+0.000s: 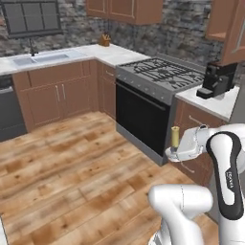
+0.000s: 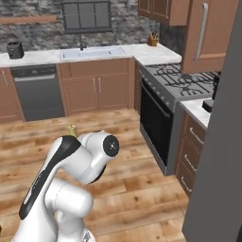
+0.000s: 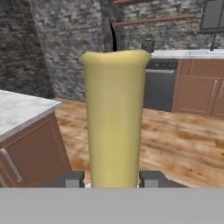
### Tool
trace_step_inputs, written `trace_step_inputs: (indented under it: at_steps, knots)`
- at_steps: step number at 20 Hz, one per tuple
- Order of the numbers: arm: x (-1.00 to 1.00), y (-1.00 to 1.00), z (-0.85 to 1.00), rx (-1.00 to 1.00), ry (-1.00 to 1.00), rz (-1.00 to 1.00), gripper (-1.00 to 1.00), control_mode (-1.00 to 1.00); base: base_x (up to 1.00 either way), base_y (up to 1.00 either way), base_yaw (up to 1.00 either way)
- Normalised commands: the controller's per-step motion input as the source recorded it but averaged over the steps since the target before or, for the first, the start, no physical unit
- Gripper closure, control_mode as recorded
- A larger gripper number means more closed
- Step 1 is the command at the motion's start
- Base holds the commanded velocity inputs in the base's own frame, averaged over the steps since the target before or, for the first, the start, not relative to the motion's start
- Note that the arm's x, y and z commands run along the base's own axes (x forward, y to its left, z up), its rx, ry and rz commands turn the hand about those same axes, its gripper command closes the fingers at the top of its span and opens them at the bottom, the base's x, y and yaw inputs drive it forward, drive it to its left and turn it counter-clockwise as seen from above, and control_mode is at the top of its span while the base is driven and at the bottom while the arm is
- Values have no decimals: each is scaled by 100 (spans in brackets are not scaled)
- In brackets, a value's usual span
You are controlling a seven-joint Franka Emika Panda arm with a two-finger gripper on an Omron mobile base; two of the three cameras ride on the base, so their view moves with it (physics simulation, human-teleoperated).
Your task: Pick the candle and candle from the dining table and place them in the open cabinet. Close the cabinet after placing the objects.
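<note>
A stubby yellow candle with a black wick stands upright between my two finger tips, and my gripper is shut on its base. From the left base view the candle rises out of the gripper, held over the wooden floor in front of the oven. In the right base view its tip peeks over the arm. The open brown wall cabinet hangs high on the right, its door swung out. A marble corner of the kitchen counter lies at the left of the hand view.
A black oven with a gas stove stands ahead. A black coffee machine sits on the counter under the cabinet. The sink and dishwasher line the far wall. A tall grey panel blocks the right.
</note>
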Motion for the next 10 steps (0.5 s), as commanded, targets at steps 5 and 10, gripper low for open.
trace_step_inputs:
  at_steps: [5, 10]
  knots:
    - [0, 0, 0, 0, 0, 0, 100, 100, 59, 14, -20]
    - [0, 0, 0, 0, 0, 0, 100, 100, 59, 14, -21]
